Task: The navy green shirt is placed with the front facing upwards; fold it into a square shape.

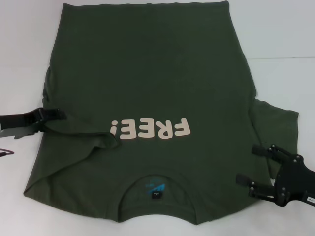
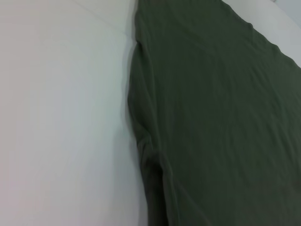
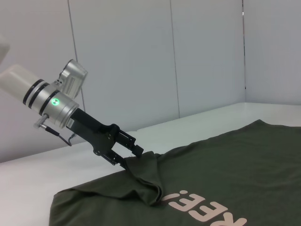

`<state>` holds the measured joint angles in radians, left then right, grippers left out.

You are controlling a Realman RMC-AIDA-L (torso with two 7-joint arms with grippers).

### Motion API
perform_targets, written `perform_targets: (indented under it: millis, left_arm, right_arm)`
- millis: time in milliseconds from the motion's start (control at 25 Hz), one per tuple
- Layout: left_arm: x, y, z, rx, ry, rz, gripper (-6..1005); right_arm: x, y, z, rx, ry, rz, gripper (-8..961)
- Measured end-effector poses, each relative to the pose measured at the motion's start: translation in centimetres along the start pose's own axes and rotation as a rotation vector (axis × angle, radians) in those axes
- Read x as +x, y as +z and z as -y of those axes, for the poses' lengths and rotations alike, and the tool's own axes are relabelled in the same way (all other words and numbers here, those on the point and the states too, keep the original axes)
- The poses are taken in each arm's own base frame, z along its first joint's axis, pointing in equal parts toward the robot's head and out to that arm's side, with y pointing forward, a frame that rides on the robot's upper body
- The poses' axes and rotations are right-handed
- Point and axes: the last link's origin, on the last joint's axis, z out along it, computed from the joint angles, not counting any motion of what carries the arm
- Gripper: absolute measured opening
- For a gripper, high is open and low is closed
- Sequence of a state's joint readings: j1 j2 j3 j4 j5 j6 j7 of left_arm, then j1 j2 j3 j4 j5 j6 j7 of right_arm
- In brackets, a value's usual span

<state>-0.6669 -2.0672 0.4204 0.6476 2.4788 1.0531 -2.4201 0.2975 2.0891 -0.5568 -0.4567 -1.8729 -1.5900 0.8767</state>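
- Green cloth of the navy green shirt (image 1: pixel 147 73) is pinched in the left gripper (image 1: pixel 59 114), lifting that sleeve to fold it inward.
- Beside the other sleeve, the right gripper (image 1: pixel 253 164) waits with fingers apart.

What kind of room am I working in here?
Probably a lab or test cell, not a home: a bare white table, plain pale wall panels behind it, and only the navy green shirt laid out, with the left gripper holding its folded sleeve.
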Motion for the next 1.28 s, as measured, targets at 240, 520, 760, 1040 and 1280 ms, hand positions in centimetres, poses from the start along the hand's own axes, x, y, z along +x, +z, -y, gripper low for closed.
perform_targets:
  millis: [240,520,760,1040,1280]
  left_arm:
    - [0.1,0.2,0.2,0.02,0.005,-0.01,662]
    - [-0.2,0.6,0.0,0.017,-0.002,-0.006,389]
    - [0.0,0.6,-0.3,-0.016,-0.038,-0.034,135]
    - [0.0,0.8,-0.7,-0.057,-0.063,-0.055,96]
    - [-0.1,1.3,-1.2,-0.098,-0.067,-0.089,173]
  right_arm:
    - [0.0,0.0,0.0,-0.001,-0.001,0.001,920]
    - [-0.1,0.0,0.0,-0.003,-0.002,0.002,920]
    - [-0.1,0.0,0.0,-0.002,-0.003,0.001,919]
    - [-0.2,0.1,0.1,-0.003,-0.005,0.002,920]
    - [-0.2,0.2,0.1,-0.004,-0.005,0.002,919]
